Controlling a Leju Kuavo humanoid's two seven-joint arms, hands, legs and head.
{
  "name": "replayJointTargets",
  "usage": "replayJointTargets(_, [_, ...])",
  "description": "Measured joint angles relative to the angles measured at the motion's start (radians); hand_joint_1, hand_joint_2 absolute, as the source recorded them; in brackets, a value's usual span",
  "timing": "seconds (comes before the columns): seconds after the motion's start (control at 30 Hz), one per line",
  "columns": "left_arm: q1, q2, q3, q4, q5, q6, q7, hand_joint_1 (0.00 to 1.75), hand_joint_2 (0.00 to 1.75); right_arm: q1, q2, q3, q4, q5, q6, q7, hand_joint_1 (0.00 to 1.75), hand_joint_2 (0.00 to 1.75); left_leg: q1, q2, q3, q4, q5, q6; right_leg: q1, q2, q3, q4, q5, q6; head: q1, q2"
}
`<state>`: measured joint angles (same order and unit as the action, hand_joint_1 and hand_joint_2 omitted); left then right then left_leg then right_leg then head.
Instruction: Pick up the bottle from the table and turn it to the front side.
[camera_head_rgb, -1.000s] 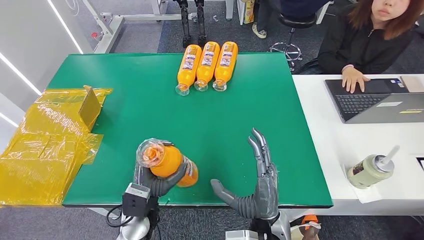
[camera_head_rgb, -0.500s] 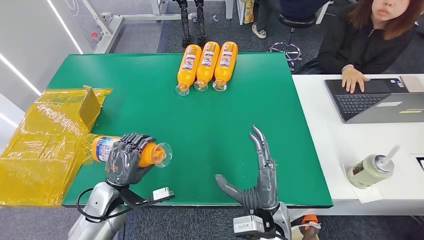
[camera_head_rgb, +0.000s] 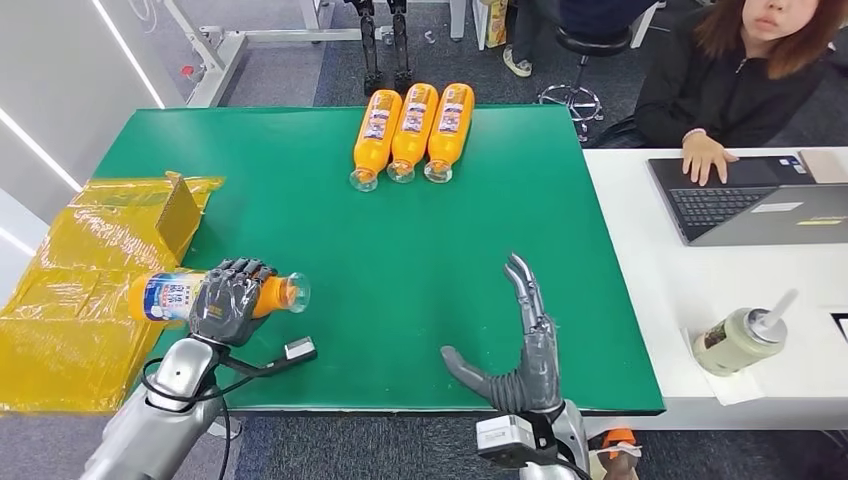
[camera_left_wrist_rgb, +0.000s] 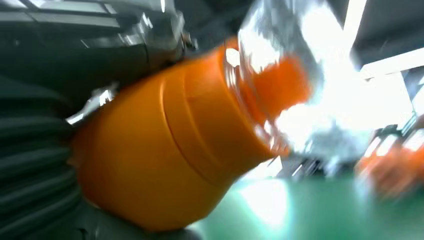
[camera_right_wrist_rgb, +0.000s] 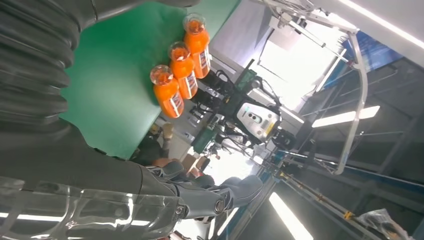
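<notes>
The left hand (camera_head_rgb: 228, 300) gripped the orange bottle (camera_head_rgb: 172, 296) lying sideways above the near-left edge of the green surface (camera_head_rgb: 420, 230), cap pointing right. The right hand (camera_head_rgb: 520, 360) hung open nearby. Rolling the wrist slowly should bring the label forward without slipping.

A robotics lab or test office: a green-topped work table (camera_head_rgb: 420, 230) abuts a white desk (camera_head_rgb: 700, 300) where a seated person (camera_head_rgb: 745, 70) types on a grey laptop (camera_head_rgb: 745, 200), beyond the right hand's fingers (camera_head_rgb: 522, 290); metal rig frames (camera_right_wrist_rgb: 320, 45) stand under ceiling strip lights.
</notes>
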<state>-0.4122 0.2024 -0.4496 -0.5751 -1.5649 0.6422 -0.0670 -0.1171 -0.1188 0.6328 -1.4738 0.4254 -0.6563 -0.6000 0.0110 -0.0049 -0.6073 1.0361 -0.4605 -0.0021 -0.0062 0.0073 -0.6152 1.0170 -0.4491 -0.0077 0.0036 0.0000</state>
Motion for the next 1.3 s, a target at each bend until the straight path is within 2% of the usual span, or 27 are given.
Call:
replayJointTargets(0.13, [-0.051, 0.027, -0.043, 0.106, 0.0, -0.015, 0.019, 1.75, 1.75, -0.003, -0.014, 0.001, 0.007, -0.009, 0.001, 0.0, 0.0, 1.75, 0.0, 0.0, 0.0, 0.0, 0.0, -0.001, 0.0, 0.001, -0.001, 0.0, 0.0, 0.0, 0.0, 0.0])
replayJointTargets(0.33, [-0.08, 0.036, -0.074, 0.178, 0.0, -0.029, 0.03, 1.75, 1.75, -0.006, -0.023, 0.002, 0.013, -0.01, 0.001, 0.0, 0.0, 1.75, 0.0, 0.0, -0.001, 0.0, 0.0, -0.001, 0.0, 0.001, -0.001, 0.0, 0.0, 0.0, 0.0, 0.0])
replayJointTargets(0.37, [-0.085, 0.038, -0.079, 0.186, 0.0, -0.04, 0.037, 1.72, 1.75, -0.007, -0.024, 0.003, 0.014, -0.01, 0.001, 0.0, 0.0, 1.75, 0.0, 0.0, -0.001, 0.0, 0.0, -0.001, 0.0, 0.001, -0.001, 0.0, 0.0, 0.0, 0.0, 0.0])
replayJointTargets(0.43, [-0.098, 0.044, -0.09, 0.201, 0.001, -0.071, 0.051, 1.56, 1.75, -0.01, -0.028, 0.006, 0.018, -0.014, 0.001, -0.001, 0.0, 1.75, 0.0, 0.001, -0.001, 0.0, 0.0, -0.001, 0.0, 0.001, -0.001, 0.0, 0.0, -0.001, 0.0, 0.0])
replayJointTargets(0.47, [-0.105, 0.049, -0.094, 0.209, 0.002, -0.085, 0.055, 1.44, 1.75, -0.011, -0.03, 0.008, 0.02, -0.018, 0.002, -0.002, 0.0, 1.75, 0.0, 0.001, -0.001, 0.0, 0.0, -0.001, 0.0, 0.001, -0.001, 0.0, 0.0, -0.001, 0.0, 0.0])
replayJointTargets(0.6, [-0.123, 0.067, -0.098, 0.23, 0.006, -0.111, 0.058, 0.09, 1.75, -0.013, -0.036, 0.011, 0.031, -0.028, 0.002, -0.007, 0.0, 1.75, 0.0, 0.001, 0.0, 0.0, 0.001, -0.001, 0.0, 0.002, -0.001, 0.0, 0.001, -0.001, 0.0, 0.0])
replayJointTargets(0.63, [-0.125, 0.071, -0.098, 0.233, 0.005, -0.112, 0.06, 0.0, 1.75, -0.013, -0.037, 0.012, 0.034, -0.029, 0.002, -0.008, 0.0, 1.75, 0.0, 0.001, 0.0, 0.0, 0.001, -0.001, 0.0, 0.002, -0.001, 0.0, 0.001, -0.001, 0.0, 0.0])
replayJointTargets(0.9, [-0.132, 0.078, -0.098, 0.246, 0.008, -0.106, 0.057, 0.0, 1.75, -0.024, -0.038, 0.018, 0.058, -0.046, 0.005, -0.007, 0.0, 1.75, 0.0, 0.001, 0.0, 0.0, 0.001, -0.001, 0.0, 0.002, -0.001, 0.001, 0.001, -0.001, 0.0, 0.0])
replayJointTargets(1.17, [-0.107, 0.073, -0.096, 0.246, 0.016, -0.015, 0.053, 0.0, 1.75, -0.031, -0.038, 0.018, 0.065, -0.058, 0.003, 0.013, 0.0, 1.75, 0.0, 0.001, 0.0, 0.0, 0.001, -0.002, 0.0, 0.002, -0.001, 0.001, 0.001, -0.001, 0.0, 0.0])
replayJointTargets(1.23, [-0.089, 0.07, -0.089, 0.242, 0.043, 0.007, 0.024, 0.0, 1.75, -0.018, -0.038, 0.016, 0.061, -0.059, 0.0, 0.013, 0.0, 1.75, 0.0, 0.001, 0.0, 0.0, 0.001, -0.002, 0.0, 0.002, -0.001, 0.0, 0.0, -0.001, 0.0, 0.0])
replayJointTargets(1.3, [-0.054, 0.056, -0.054, 0.219, 0.15, 0.012, -0.099, 0.0, 1.75, 0.011, -0.039, 0.007, 0.05, -0.054, -0.004, 0.012, 0.0, 1.75, 0.0, 0.001, 0.0, 0.0, 0.0, -0.002, 0.0, 0.001, -0.001, 0.0, 0.0, -0.002, 0.0, 0.0])
